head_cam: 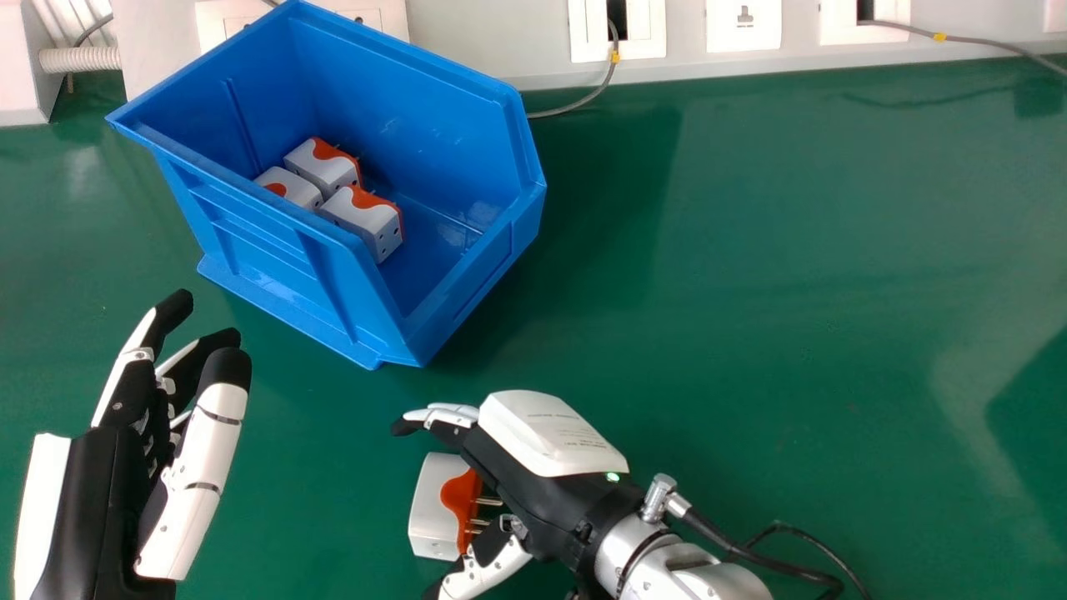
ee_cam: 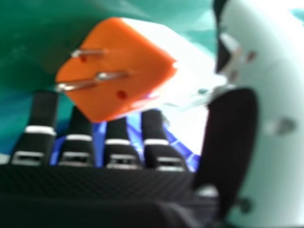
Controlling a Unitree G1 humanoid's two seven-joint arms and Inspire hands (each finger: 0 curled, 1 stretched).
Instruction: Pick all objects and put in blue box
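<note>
Right hand (head_cam: 542, 492) open, fingers extended, orange-and-white plug adapter (head_cam: 429, 517) between thumb and fingers; can't tell if they touch it. Left hand (head_cam: 104, 500) open, near blue box (head_cam: 467, 292). Three similar adapters (head_cam: 354, 215) inside box, on green table (head_cam: 792, 292).

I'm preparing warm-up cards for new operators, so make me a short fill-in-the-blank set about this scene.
The number of adapters inside the blue box is ____.
The pins of the outside adapter stick out of a face coloured ____.
The robot's hand beside that adapter is its ____ one.
The tabletop is coloured ____.

Missing words: three; orange; right; green.
</note>
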